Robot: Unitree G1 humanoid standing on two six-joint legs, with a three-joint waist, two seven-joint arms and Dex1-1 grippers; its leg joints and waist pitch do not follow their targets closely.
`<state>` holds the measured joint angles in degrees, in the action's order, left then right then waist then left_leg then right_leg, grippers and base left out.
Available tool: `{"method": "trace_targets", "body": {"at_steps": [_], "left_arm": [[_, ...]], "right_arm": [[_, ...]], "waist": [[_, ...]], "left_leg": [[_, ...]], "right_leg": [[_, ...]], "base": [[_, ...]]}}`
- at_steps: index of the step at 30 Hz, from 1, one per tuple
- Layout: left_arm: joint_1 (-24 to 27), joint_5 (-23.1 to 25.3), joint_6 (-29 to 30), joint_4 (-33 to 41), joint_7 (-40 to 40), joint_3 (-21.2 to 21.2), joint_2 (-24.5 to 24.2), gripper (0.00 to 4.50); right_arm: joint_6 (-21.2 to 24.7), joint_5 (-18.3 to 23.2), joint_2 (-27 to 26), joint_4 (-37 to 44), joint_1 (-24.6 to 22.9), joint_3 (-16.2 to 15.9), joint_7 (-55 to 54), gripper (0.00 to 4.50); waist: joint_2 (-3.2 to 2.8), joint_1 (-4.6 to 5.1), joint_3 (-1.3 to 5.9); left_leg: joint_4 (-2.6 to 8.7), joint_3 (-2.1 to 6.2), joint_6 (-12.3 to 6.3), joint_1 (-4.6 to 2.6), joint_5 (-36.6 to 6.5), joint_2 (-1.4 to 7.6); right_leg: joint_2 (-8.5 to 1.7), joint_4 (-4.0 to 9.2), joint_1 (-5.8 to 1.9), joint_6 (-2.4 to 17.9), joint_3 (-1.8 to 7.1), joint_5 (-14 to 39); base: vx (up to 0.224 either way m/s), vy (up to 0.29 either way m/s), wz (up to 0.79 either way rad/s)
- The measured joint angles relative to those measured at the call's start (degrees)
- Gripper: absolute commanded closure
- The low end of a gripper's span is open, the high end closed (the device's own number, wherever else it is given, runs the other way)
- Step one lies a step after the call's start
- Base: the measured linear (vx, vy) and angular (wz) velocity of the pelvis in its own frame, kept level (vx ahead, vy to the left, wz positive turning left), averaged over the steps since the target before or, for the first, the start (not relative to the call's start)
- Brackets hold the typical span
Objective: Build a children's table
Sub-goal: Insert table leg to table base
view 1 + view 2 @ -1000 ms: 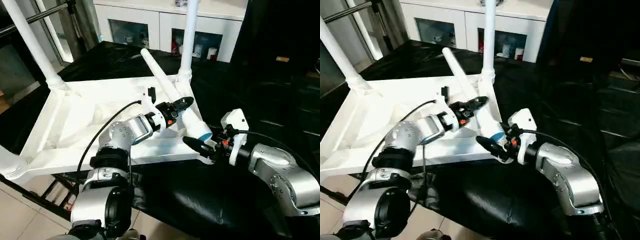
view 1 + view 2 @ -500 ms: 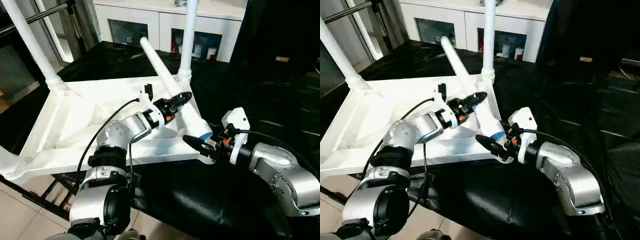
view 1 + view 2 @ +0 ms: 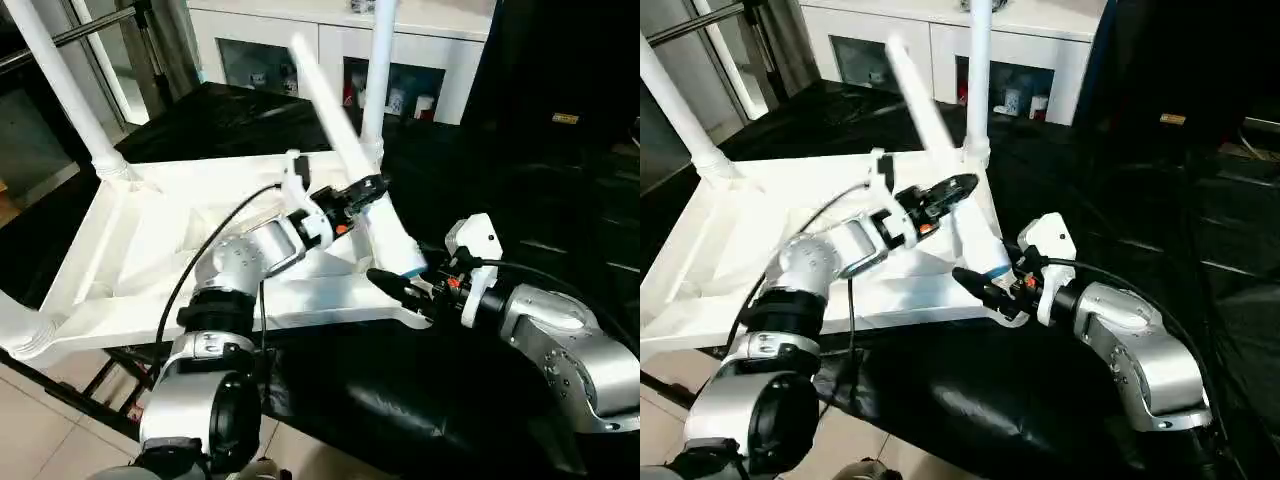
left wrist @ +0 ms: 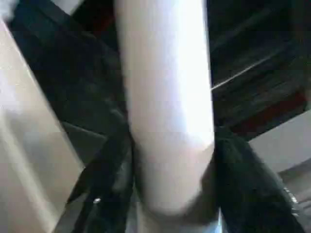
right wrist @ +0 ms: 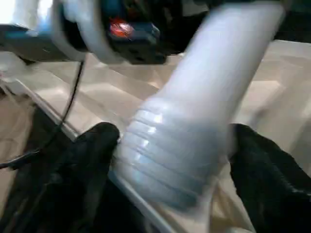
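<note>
The children's table top lies upside down on black cloth. One white leg stands in its far left socket and another leg in the far right one. My left gripper is shut on a loose leg, which tilts steeply up and away. In the left wrist view that leg sits tight between both fingers. Its ribbed threaded end hangs by the near right corner. My right gripper stands open there, its fingers on either side of that end.
A white glass-door cabinet stands behind the table. Black cloth covers the work surface in front and to the right. A metal frame rises at the far left over tiled floor.
My left gripper has risen and swung the loose leg's free end upward, so the leg stands steeper. Its threaded end stays between my right gripper's fingers, and the right arm has barely moved.
</note>
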<state>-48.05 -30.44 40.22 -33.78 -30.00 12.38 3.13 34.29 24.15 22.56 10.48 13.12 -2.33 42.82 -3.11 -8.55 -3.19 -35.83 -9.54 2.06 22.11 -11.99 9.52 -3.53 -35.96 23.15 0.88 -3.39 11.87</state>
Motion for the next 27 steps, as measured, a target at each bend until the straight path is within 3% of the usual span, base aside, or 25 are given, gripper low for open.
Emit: {"method": "trace_targets", "body": {"at_steps": [1, 8, 18, 23, 27], "left_arm": [[0.1, 1.2, -0.8, 0.3, 0.0, -0.7, -0.4, 2.44], [0.6, 5.6, -4.7, 5.3, -0.3, -6.7, -1.4, 2.53], [1.6, 5.6, -5.1, 11.8, 0.3, -8.4, 0.0, 2.53], [4.2, 5.4, -4.9, 14.6, 0.3, -9.6, 0.6, 2.53], [4.7, 5.4, -4.6, 15.7, 0.4, -10.0, 0.7, 2.53]], "right_arm": [[0.0, 0.3, 0.1, 0.4, 0.0, 0.0, 0.2, 0.35], [2.3, 2.6, -1.1, 0.8, 0.9, 2.0, -1.3, 0.28], [10.7, 3.6, -2.8, -1.7, 6.7, 3.3, -7.2, 0.28], [15.1, 10.0, -5.1, -1.9, 8.1, 6.1, -7.3, 0.28], [16.0, 10.3, -5.1, -1.9, 9.1, 6.8, -7.6, 0.28]], "waist": [[-0.01, 0.11, 0.00], [-0.01, 0.00, 0.00], [-0.03, 0.15, 0.00], [-0.02, 0.08, -0.01], [-0.02, 0.08, -0.01]], "left_leg": [[0.00, 0.00, 0.00, -0.01, 0.0, 0.01], [0.00, -0.01, 0.02, 0.02, 0.0, 0.04], [0.01, -0.01, 0.10, 0.01, 0.1, 0.07], [0.01, -0.02, 0.10, 0.03, 0.1, 0.08], [0.01, -0.03, 0.17, 0.02, 0.1, 0.09]], "right_leg": [[0.00, 0.00, 0.00, 0.0, 0.00, 0.0], [0.00, 0.00, 0.00, 0.0, -0.06, 0.0], [0.00, -0.03, 0.00, 0.0, -0.10, 0.0], [0.00, -0.03, 0.00, 0.0, -0.12, 0.0], [0.00, -0.04, 0.00, 0.0, -0.13, 0.0]], "base": [[0.000, 0.000, 0.00], [0.000, 0.000, 0.00], [0.000, 0.000, 0.00], [0.000, 0.000, 0.00], [0.000, 0.000, 0.00]]}}
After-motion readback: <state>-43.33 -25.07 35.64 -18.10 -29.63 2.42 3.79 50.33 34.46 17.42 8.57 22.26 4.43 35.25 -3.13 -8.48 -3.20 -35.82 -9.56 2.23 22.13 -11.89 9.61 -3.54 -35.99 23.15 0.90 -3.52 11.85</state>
